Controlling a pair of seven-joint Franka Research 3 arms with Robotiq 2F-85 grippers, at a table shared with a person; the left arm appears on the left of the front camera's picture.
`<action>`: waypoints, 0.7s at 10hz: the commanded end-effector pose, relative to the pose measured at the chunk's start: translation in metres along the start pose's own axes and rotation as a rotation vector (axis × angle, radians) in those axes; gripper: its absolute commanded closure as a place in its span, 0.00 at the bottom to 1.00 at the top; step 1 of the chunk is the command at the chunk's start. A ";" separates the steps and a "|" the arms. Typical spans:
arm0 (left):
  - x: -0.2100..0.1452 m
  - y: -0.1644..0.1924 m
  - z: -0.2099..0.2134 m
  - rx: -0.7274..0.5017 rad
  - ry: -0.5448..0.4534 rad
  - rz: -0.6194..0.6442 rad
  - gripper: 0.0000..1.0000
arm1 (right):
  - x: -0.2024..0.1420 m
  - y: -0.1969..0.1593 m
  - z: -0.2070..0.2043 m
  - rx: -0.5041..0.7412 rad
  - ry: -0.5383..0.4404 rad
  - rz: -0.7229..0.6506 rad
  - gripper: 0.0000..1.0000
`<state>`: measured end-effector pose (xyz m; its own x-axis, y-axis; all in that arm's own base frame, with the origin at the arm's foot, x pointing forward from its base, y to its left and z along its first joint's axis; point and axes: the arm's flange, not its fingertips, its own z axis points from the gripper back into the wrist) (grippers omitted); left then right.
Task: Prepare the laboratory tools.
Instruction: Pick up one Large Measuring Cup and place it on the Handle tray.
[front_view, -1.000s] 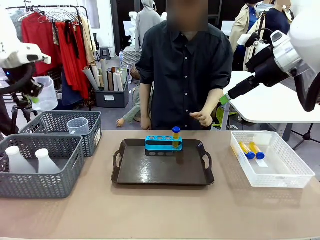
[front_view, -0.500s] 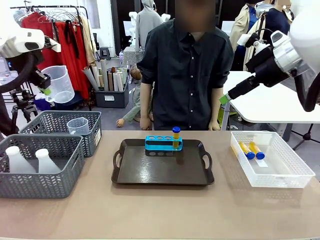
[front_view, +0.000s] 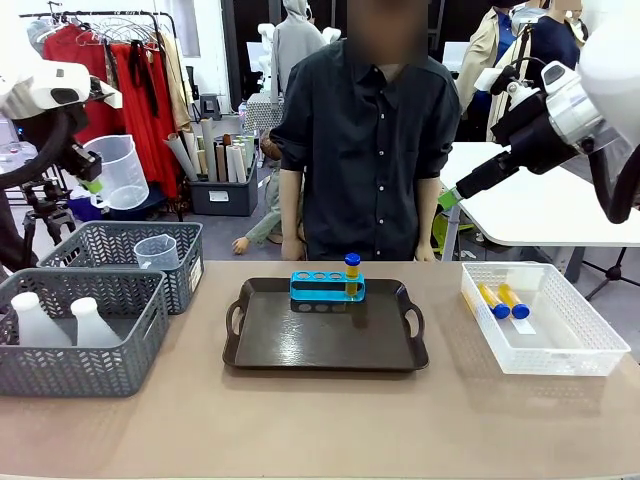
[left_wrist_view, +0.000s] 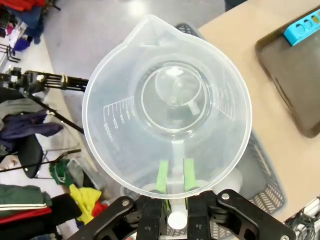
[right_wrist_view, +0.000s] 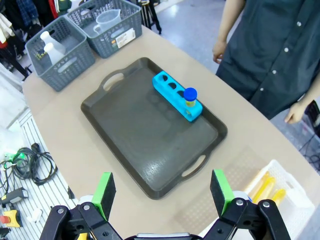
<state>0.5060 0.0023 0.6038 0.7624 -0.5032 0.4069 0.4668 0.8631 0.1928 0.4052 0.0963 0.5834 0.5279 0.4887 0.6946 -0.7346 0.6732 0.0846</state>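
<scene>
High at far left, left gripper (left_wrist_view: 175, 174) pinches beaker (left_wrist_view: 116, 75) handle; carry it level, lower upright onto tray (front_view: 320, 348) (right gripper (right_wrist_view: 162, 192) fingers wide)

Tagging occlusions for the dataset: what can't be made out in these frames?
- Left wrist view: the held beaker covers much of the grey basket under it; its scale print is too small to read.
- Front view: the near basket hides the flasks' lower halves behind its wall.
- Right wrist view: white bin cut by the picture edge and the right gripper; tube count unclear.
</scene>
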 end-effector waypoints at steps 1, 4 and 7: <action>0.000 0.000 0.001 0.000 -0.001 -0.001 1.00 | 0.000 0.000 0.001 0.010 -0.006 -0.003 0.00; 0.014 -0.023 0.037 -0.084 -0.035 -0.214 1.00 | 0.000 0.000 0.001 0.010 -0.006 -0.003 0.00; 0.049 -0.052 0.086 -0.120 -0.097 -0.416 1.00 | 0.000 0.000 0.001 0.010 -0.006 -0.003 0.00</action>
<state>0.4752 -0.0640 0.6782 0.5214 -0.7588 0.3904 0.7255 0.6350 0.2654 0.4052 0.0964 0.5834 0.5279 0.4890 0.6944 -0.7346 0.6733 0.0843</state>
